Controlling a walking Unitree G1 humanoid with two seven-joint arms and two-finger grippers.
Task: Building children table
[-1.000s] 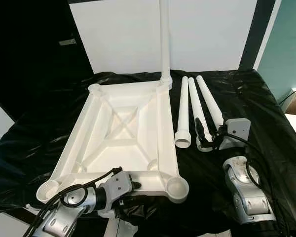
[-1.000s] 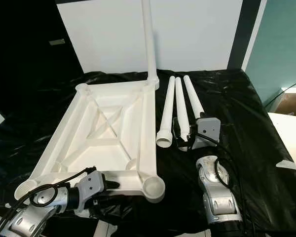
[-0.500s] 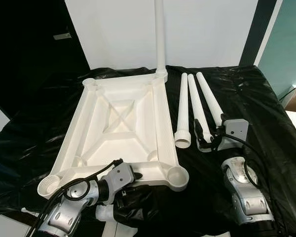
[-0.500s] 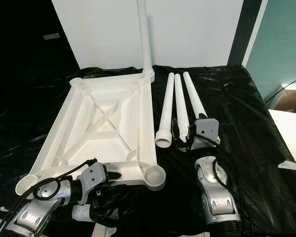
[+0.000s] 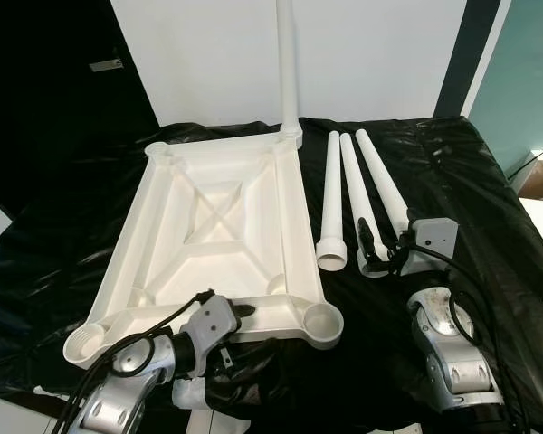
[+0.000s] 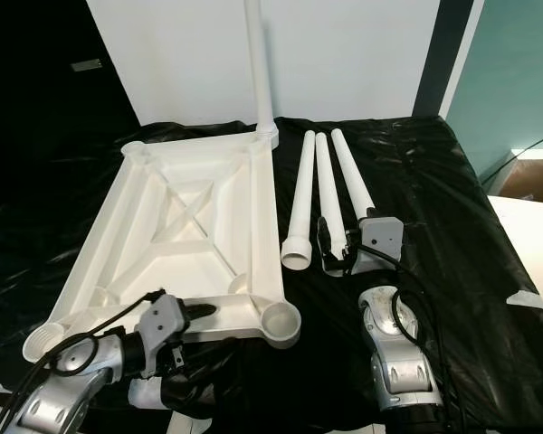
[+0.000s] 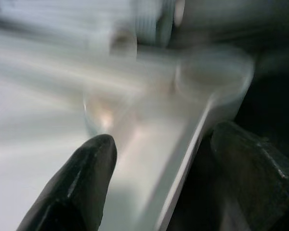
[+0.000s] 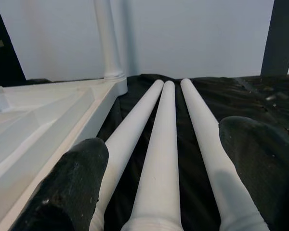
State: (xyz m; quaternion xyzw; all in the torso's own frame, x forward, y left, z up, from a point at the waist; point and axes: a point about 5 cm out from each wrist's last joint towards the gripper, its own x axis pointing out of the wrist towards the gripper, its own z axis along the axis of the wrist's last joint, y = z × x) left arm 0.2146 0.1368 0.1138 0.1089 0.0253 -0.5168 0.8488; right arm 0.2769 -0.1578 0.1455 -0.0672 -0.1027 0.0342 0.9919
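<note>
White plastic tabletop [image 5: 213, 240] lies upside down on the black-draped worktop [image 5: 471, 190], one leg [image 5: 288, 63] standing upright in its far right corner socket. Three loose legs [image 5: 357, 199] lie side by side just right of it. Left pincer [image 7: 159, 163] — fingers apart — straddles the near edge; right pincer [image 8: 171, 168] spreads open around the middle leg's near end, gripping nothing.

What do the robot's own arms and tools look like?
Both arms are silver, rounded metal segments with black cables looping along them. The left tool and the right tool each have two thick black fingers with rounded tips, behind a grey boxy wrist block.
</note>
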